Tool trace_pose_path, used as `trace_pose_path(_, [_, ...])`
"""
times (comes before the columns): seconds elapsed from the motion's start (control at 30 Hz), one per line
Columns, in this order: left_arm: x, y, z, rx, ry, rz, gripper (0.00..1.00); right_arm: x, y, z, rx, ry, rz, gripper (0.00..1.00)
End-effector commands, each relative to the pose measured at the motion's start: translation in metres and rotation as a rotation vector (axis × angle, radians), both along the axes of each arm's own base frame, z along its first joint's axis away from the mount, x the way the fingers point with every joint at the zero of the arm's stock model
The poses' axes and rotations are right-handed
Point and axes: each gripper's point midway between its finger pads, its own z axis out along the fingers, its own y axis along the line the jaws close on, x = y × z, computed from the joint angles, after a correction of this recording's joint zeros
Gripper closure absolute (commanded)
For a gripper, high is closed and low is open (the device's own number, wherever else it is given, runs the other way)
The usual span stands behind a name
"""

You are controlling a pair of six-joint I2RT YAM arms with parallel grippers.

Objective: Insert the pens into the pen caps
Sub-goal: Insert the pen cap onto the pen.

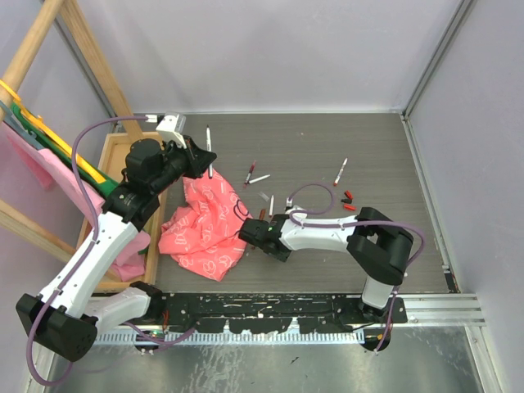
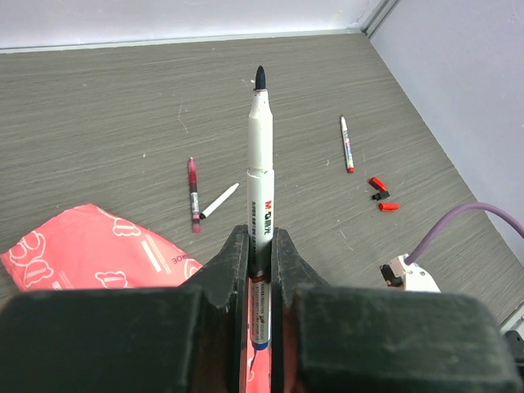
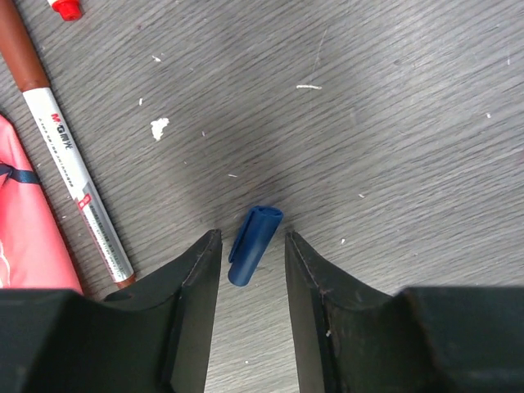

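Only the right wrist view shows the blue cap (image 3: 260, 223) between the parted right fingers (image 3: 196, 278); the left fingers (image 2: 233, 264) clench a black-tipped pen (image 2: 260, 155).

Cloth: a pink patterned cloth (image 1: 203, 223) is lying crumpled on the left half of the table, its white cloud-like print showing in the left wrist view.
Table: a grey wood-grain table (image 1: 344, 246) is carrying the cloth; small white flecks are dotting its surface.
Frame: pale wooden beams (image 1: 82, 49) are slanting across the far left corner.
Tray: a wooden tray (image 1: 115, 151) is sitting just beside the table's left edge.
Fabric: pink fabric (image 1: 33, 160) and a yellow strip (image 1: 88, 168) are hanging by the frame.
Rail: a metal rail (image 1: 442, 307) is running along the near edge.
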Motion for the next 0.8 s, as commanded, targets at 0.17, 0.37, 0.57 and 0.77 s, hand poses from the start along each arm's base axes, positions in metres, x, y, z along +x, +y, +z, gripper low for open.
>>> trace_pose_path(0.17, [0.001,0.0,0.022,-0.037,-0.064,-0.005,1.0,0.011,0.008,0.004,0.023,-0.022,-0.021,0.66])
trace_pose_path(0.37, [0.002,0.0,0.022,-0.036,-0.063,-0.003,1.0,0.01,0.008,0.002,0.057,-0.033,-0.015,0.8])
trace_pose_path(0.57, [0.002,0.0,0.021,-0.036,-0.061,-0.005,1.0,0.024,0.013,0.02,0.103,-0.113,0.108,0.87])
trace_pose_path(0.77, [0.002,-0.001,0.021,-0.037,-0.06,-0.007,1.0,0.042,0.0,0.036,0.142,-0.157,0.319,0.87])
